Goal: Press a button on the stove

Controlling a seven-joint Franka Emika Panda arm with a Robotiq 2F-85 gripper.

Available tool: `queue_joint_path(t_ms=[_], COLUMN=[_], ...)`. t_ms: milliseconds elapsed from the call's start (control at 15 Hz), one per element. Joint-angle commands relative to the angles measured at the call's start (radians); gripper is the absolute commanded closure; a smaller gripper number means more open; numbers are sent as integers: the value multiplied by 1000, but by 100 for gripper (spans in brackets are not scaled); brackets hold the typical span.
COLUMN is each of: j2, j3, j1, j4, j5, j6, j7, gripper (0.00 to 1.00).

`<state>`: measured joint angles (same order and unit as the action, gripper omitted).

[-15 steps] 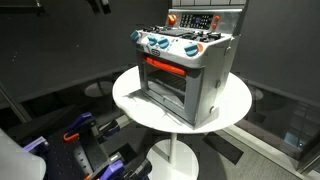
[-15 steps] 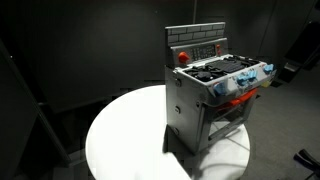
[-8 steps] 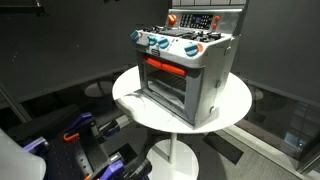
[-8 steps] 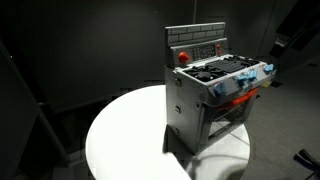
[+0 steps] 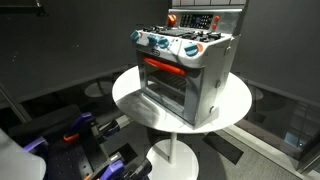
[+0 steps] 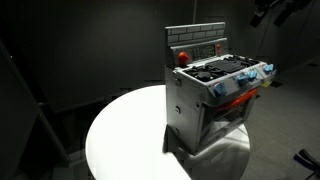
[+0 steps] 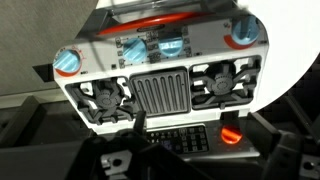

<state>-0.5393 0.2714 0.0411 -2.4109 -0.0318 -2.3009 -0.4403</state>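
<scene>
The stove (image 5: 185,70) is a silver-grey toy oven with a red door handle and blue-white knobs, standing on a round white table (image 5: 235,110); it also shows in the other exterior view (image 6: 205,100). Its raised back panel carries a round red button (image 6: 182,56) and a dark keypad. In the wrist view I look straight down on the stove top (image 7: 160,90), with the red button (image 7: 230,135) and keypad (image 7: 185,140) below the burners. My gripper (image 7: 200,160) hovers high above the back panel, its dark fingers apart and empty. In an exterior view the arm (image 6: 270,10) is at the top right.
The white table (image 6: 120,140) stands on a pedestal in a dark room. Dark equipment with blue and orange parts (image 5: 80,135) lies on the floor beside it. Black curtains hang behind.
My arm has risen from beside the stove's front knobs to high above it. It has left the top of one exterior view.
</scene>
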Motion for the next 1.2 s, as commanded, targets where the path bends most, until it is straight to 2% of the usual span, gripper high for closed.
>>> queue_joint_path(t_ms=[0,267,533,800,1133], j2=[87,172,269,360,472], j3=[-13,-16,-28,-64,-127], j1=[48,117,165,166,133], j4=[58,91,145,213,304], j5=[-63,-145,-231,-309,-390], j6=[-87,-172,-197,-182,-154], j7=[-43,-100,-181,-259,-342], gripper=[0,0,0,0,0])
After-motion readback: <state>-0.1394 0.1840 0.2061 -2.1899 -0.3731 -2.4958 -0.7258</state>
